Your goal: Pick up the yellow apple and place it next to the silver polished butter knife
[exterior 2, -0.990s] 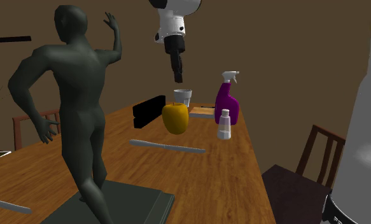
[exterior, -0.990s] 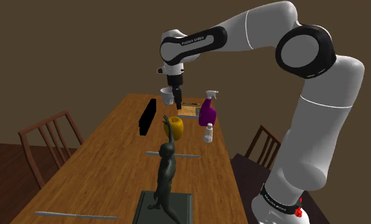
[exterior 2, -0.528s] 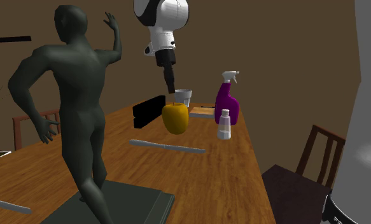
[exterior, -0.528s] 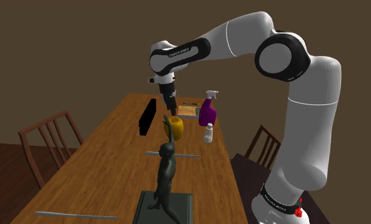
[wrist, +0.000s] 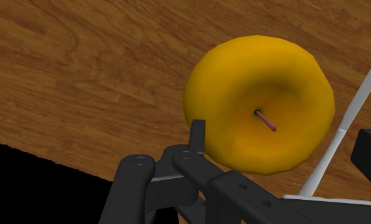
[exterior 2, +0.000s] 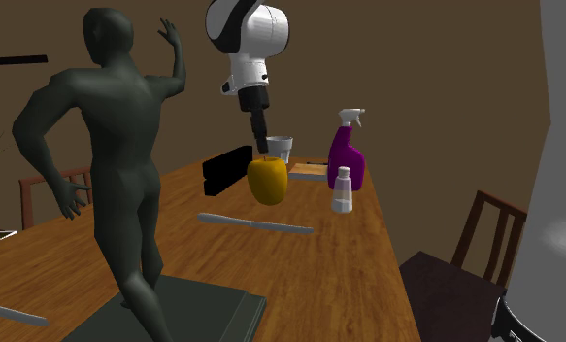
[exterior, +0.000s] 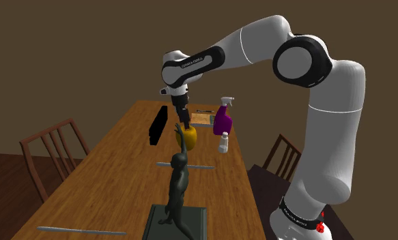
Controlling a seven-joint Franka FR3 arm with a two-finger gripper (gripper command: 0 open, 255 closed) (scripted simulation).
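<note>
**Yellow apple** [exterior 2: 268, 181]: sits upright on the wooden table [exterior 2: 319, 272], stem turned up toward the gripper [exterior 2: 263, 146]. Lies between a black box [exterior 2: 227, 170] on the second exterior view's left and a small white bottle [exterior 2: 342, 189] on its right, apart from both. Not lifted.

**Gripper:** hangs straight above the apple, pointing down, tips just over the apple's top. In the wrist view, fingers [wrist: 196, 137] released and standing apart, with the apple's crown and short stem between them. Grasps nothing.

**Silver knife** [exterior 2: 256, 223]: lies flat on the table near the apple, on the side toward the figurine [exterior 2: 116, 175], not touching the apple.

**Behind the apple:** a clear cup [exterior 2: 279, 148] and a purple spray bottle [exterior 2: 347, 151], the latter just behind the small white bottle. Beside them, a flat pale board [exterior 2: 310, 171].

**Foreground:** dark figurine of a standing man with one arm raised, fixed on a dark slab [exterior 2: 198, 309] at the table's near end. Close to that end, at the shoulder view's lower left, a second long silver bar [exterior: 81, 230].

**Around the table:** wooden chairs, one at the shoulder view's left [exterior: 50, 146] and one at its right [exterior: 282, 153].
</note>
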